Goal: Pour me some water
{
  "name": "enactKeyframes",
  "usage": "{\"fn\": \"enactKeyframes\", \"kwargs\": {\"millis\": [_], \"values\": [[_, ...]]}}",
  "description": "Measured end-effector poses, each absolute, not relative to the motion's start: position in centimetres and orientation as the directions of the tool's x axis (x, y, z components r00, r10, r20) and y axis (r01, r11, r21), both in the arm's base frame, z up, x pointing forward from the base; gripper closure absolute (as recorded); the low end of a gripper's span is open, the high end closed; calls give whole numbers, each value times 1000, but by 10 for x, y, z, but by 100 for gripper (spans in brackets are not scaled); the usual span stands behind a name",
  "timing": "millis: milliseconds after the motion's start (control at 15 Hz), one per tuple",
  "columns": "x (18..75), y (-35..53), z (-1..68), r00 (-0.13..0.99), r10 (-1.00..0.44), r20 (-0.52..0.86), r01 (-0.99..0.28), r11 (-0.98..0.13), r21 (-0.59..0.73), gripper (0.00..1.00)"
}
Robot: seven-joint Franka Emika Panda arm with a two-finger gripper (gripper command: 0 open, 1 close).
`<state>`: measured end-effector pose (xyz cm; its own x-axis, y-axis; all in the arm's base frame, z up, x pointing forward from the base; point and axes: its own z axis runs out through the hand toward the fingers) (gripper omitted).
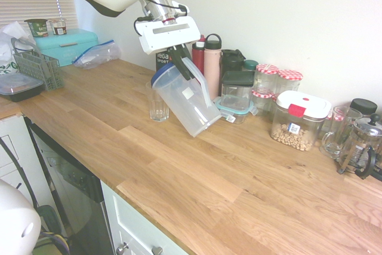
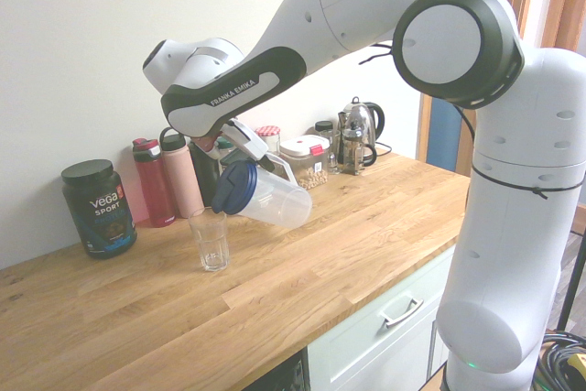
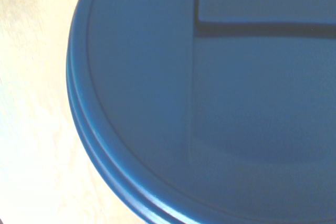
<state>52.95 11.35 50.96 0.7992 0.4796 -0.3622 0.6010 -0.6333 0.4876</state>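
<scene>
Seen from the first exterior view, from left to right. At the far left of the wooden counter [image 1: 197, 171], a grey dish rack [image 1: 37, 67], with a turquoise bread box [image 1: 64, 46] behind it and a clear plastic bag [image 1: 97, 53] lying beside the box. Further right, an empty drinking glass [image 1: 158, 104] standing upright on the wood. Just above and to the right of the glass, a clear plastic pitcher [image 1: 188, 101] with a blue lid [image 1: 162, 74], raised off the counter and tilted steeply, lid end towards the glass and close over its rim, bottom end pointing away to the right. No water visible inside the pitcher or in the glass. Over the pitcher, the gripper [image 1: 179, 63] of the white arm, fingers pressed together on the pitcher's handle at the top, pinching it.

Behind, against the wall, a red bottle [image 1: 198, 59] and a pink bottle [image 1: 212, 68] side by side, then dark containers and jars with red checked lids [image 1: 289, 76]. More to the right, a clear box of nuts [image 1: 296, 120] with a white lid, then a glass mug [image 1: 338, 131], and at the far right a French press [image 1: 362, 145].

In the second exterior view, same pitcher [image 2: 265, 199] held aslant over the glass [image 2: 211, 239], a black tub of protein powder [image 2: 97, 207] to the left by the wall.

In the wrist view, almost only the blue lid [image 3: 157, 103], very close, with pale wood at one side.
</scene>
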Motion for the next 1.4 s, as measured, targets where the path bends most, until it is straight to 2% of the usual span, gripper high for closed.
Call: {"fn": "enactKeyframes", "kwargs": {"millis": [133, 333, 533, 867, 1067, 1400], "values": [[528, 114, 521, 813, 481, -329, 582, -672, 457, 100], [512, 89, 591, 861, 450, -237, 507, -794, 335, 100], [490, 49, 641, 919, 357, -168, 388, -895, 219, 100], [459, -20, 662, 984, 136, -111, 144, -987, 67, 100], [430, -91, 632, 996, -26, -82, -28, -999, -24, 100], [432, -134, 505, 954, -299, -15, -298, -945, -134, 100]]}}
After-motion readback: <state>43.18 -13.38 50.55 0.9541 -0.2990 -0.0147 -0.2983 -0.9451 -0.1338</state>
